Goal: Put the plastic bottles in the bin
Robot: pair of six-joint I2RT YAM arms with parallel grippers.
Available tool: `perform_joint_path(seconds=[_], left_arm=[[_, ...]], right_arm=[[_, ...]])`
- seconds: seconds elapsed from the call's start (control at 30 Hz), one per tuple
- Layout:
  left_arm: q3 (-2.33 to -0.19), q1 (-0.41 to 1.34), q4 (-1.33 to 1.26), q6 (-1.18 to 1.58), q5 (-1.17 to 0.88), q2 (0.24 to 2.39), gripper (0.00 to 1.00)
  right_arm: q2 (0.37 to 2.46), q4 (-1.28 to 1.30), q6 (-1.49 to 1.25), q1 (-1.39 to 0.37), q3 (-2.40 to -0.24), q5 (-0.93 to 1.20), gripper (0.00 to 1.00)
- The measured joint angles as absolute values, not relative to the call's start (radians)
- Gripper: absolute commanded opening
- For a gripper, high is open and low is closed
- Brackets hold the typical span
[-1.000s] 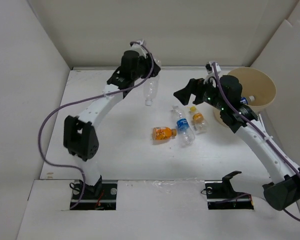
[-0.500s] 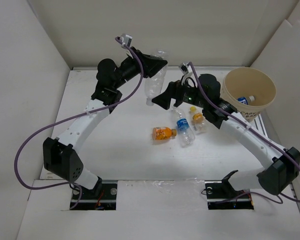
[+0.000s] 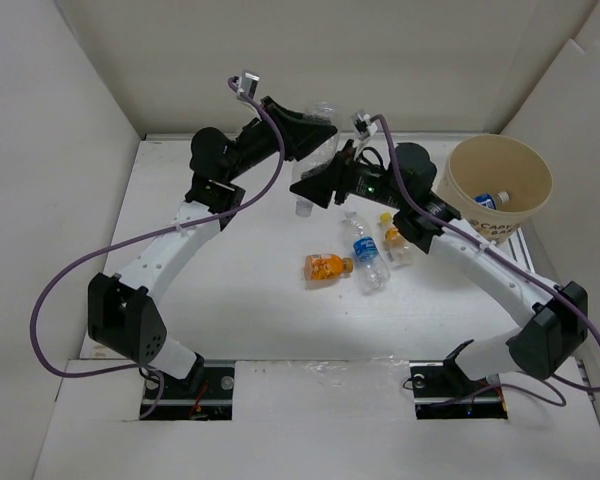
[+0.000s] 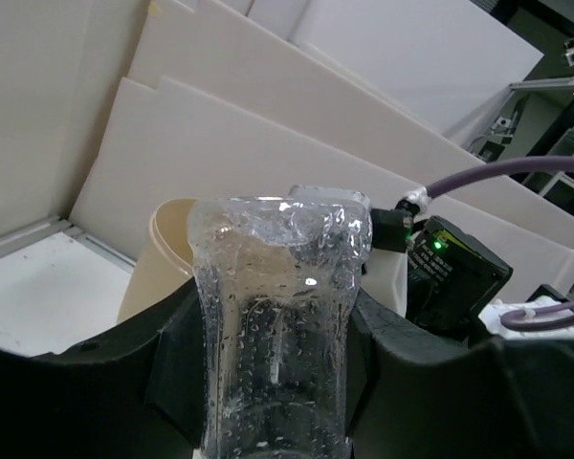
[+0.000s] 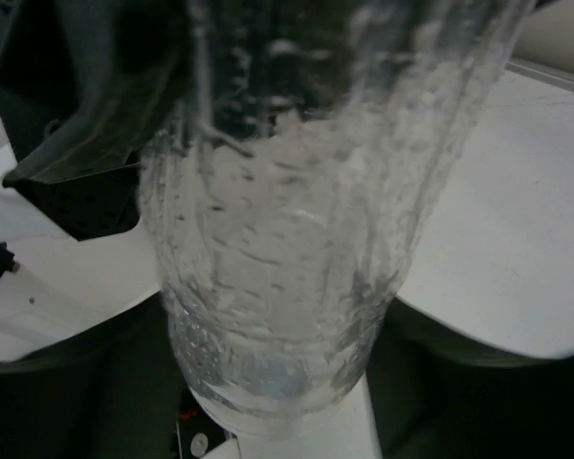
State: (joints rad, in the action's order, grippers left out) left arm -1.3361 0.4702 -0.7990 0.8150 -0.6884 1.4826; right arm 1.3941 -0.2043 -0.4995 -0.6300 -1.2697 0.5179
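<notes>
- Left gripper (image 4: 273, 368): clamped on the plain clear bottle (image 5: 277, 268), held aloft well left of the bin (image 3: 452, 182).
- Right gripper (image 3: 315, 186): jaws spread astride the same bottle; no squeeze evident.
- Hazard: if the left lets go before the right has a grip, the droplet-covered bottle likely drops short of the bin.

Fixed high above and behind the arm bases (image 3: 185, 380), the overhead camera looks down across the whole worktop (image 3: 230, 300). The left wrist camera sights along its own gripper (image 4: 273, 363), tilted upward and point-blank on the clear bottle (image 4: 273, 287), with the bin (image 4: 158, 253) just beyond the gripper. The right wrist camera, nearer still, fills its frame with that bottle, which all three views share.
</notes>
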Motion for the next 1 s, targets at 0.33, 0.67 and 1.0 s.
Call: perform_joint_path(seconds=[0.33, 0.67, 1.0], left_arm=[[-1.374, 0.484, -0.546, 0.744, -0.566, 1.458, 1.00], [-1.429, 0.487, -0.085, 0.533, -0.025, 1.396, 1.00], [-1.250, 0.537, 0.028, 0.470, 0.093, 1.361, 1.00]], right_arm=[[1.406, -0.204, -0.468, -0.546, -1.299, 0.393, 0.01], [1.213, 0.067, -0.319, -0.252, -1.303, -0.253, 0.01], [1.246, 0.275, -0.392, 0.062, -1.335, -0.612, 0.99]])
